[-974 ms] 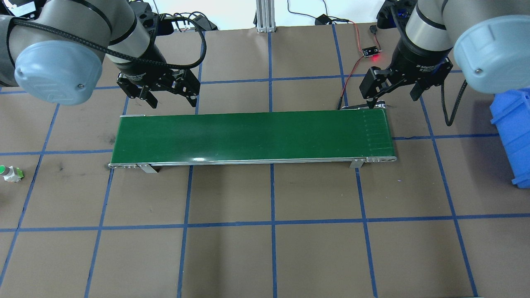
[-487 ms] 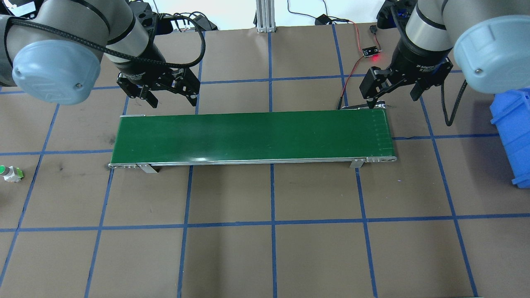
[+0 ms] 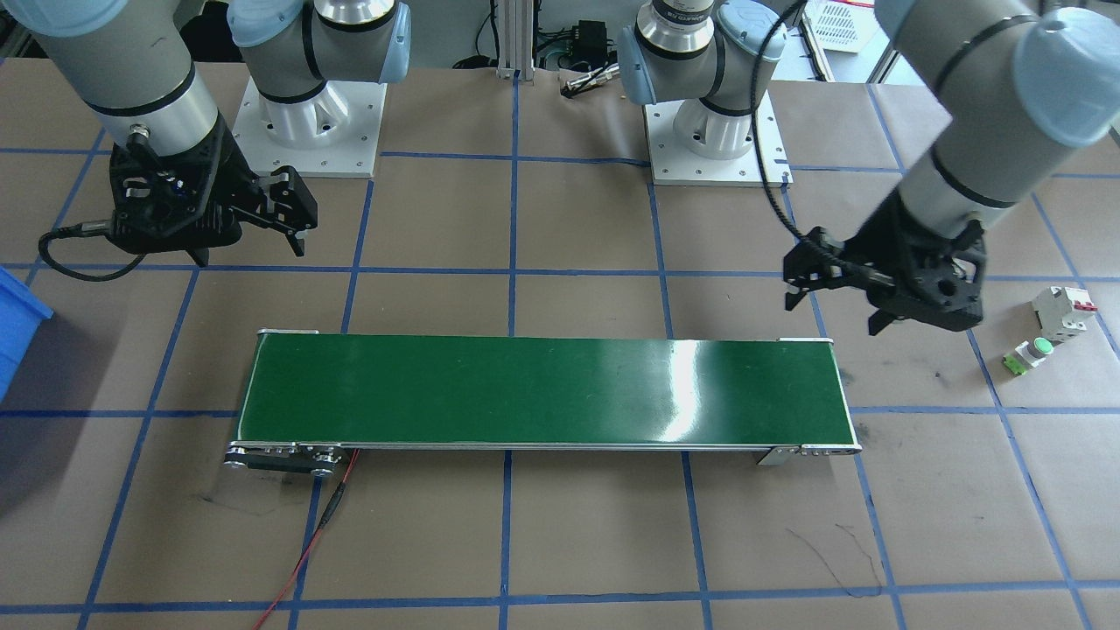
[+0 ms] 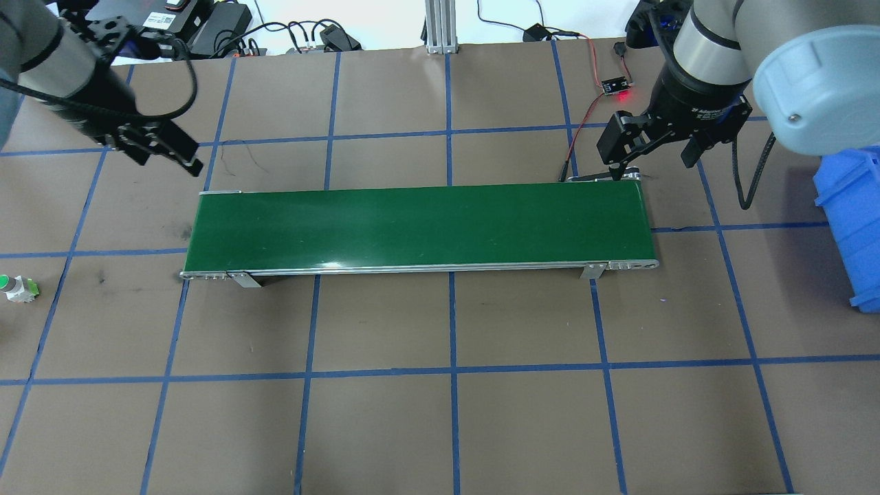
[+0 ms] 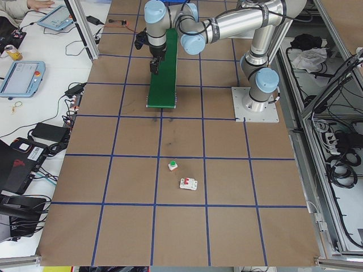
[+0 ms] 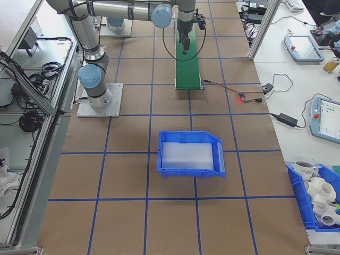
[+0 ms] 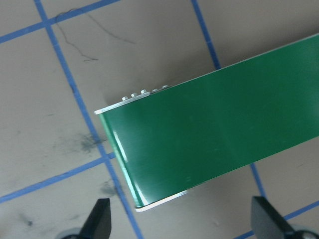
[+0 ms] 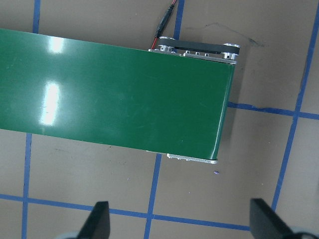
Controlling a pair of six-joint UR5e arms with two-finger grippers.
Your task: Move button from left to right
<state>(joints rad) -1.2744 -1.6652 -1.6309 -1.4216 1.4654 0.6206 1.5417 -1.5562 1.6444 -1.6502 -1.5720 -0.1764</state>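
Observation:
The button (image 4: 14, 287), with a green cap on a pale blocky base, lies on the brown table at the far left edge; it also shows in the front view as the button (image 3: 1028, 354) and in the left side view as the button (image 5: 172, 165). My left gripper (image 4: 168, 161) hangs open and empty behind the left end of the green conveyor belt (image 4: 419, 227), well apart from the button. Its wrist view shows the left gripper (image 7: 183, 224) over the belt's end. My right gripper (image 4: 651, 167) is open and empty above the belt's far right corner.
A white circuit breaker (image 3: 1063, 313) with red toggles sits just beside the button. A blue bin (image 4: 852, 220) stands on the table's right part. A small board with a red light (image 4: 617, 86) and its wires lie behind the belt's right end.
My left arm has swung to the left, carrying its open gripper away from the belt's back left corner toward the table's left side. The right arm and the button have not moved.

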